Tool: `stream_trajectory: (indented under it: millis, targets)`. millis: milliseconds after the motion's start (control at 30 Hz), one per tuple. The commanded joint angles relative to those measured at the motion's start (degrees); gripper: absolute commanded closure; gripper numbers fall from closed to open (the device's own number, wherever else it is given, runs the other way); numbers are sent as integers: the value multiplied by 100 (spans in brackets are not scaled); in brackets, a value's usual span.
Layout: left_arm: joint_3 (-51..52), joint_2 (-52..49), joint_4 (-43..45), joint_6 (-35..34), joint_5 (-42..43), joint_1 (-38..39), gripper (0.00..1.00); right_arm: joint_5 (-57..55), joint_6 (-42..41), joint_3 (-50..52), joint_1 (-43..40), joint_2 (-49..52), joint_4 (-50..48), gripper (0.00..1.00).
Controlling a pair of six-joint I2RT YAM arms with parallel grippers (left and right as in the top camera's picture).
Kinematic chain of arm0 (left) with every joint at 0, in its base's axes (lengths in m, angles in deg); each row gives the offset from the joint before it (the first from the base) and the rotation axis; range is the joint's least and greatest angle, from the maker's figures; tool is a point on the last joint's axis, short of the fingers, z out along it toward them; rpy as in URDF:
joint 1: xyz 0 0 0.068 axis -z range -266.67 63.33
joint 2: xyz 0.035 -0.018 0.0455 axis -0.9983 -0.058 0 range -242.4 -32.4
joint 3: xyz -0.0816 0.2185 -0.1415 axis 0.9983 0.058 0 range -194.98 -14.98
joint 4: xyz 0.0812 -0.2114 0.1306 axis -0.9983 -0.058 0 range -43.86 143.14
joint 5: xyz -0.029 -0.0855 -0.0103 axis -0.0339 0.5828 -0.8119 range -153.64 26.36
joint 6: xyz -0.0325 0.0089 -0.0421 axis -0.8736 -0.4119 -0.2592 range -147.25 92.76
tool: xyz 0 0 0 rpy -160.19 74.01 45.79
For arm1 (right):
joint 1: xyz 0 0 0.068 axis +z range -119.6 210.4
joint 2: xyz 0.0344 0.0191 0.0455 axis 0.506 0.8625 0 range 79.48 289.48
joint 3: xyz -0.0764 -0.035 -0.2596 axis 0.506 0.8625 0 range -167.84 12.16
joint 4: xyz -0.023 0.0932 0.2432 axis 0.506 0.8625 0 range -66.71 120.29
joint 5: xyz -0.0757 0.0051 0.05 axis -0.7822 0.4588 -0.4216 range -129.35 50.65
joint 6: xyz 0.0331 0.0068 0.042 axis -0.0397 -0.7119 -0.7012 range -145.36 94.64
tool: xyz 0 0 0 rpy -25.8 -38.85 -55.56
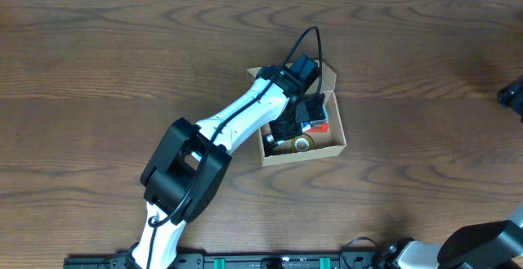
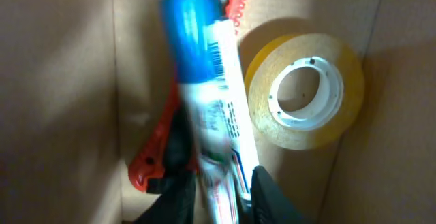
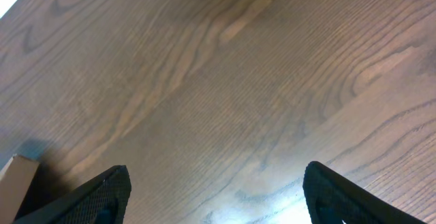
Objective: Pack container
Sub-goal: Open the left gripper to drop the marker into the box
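Inside the small tan cardboard box [image 1: 323, 151] at mid-table | we deliver a blue-and-white marker pen [image 2: 204, 101] | left gripper [image 2: 225, 197] fingers flank it, grip unclear | right gripper [image 3: 214, 190] fingers apart, empty | next: release, lift out.

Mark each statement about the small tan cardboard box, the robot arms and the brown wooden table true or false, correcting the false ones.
1. The white left arm reaches into the small tan cardboard box. True.
2. A yellowish tape roll with a white core lies inside the box. True.
3. The blue-and-white marker lies on the table outside the box. False: it is in the box, beside the tape roll.
4. The right gripper grips the marker. False: its fingers stand apart, empty, over the brown wooden table.
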Motion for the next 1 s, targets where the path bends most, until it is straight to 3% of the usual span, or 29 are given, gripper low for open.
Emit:
stream_trajectory:
  millis: [0, 67, 133, 200, 233, 267, 467, 800, 967]
  targets:
    - [-76, -48, -79, -74, -48, -39, 51, 70, 98, 33, 48, -120, 20, 20]
    - [-76, -48, -103, -74, -68, -42, 48, 70, 98, 33, 46, -122, 20, 20]
    - [-76, -48, -118, -74, -74, -39, 30, 70, 98, 33, 48, -122, 20, 20]
    - [-76, -37, -133, -109, -160, -39, 24, 68, 98, 33, 46, -122, 20, 20]
    - [-79, -26, -131, -164, -201, -39, 6, 68, 98, 33, 46, -120, 20, 20]
    - [-87, -9, -144, -210, -251, -37, 2, 68, 98, 33, 48, -120, 20, 20]
    - [-605, 240, -678, -334, -330, -35, 2, 70, 98, 33, 48, -122, 20, 20]
    - [-2304, 1032, -2706, -1023, -1095, -94, 5, 70, 98, 33, 48, -122, 20, 20]
    - [-3088, 1550, -3086, -2337, -2253, -669, 5, 120, 101, 33, 48, -120, 4, 20]
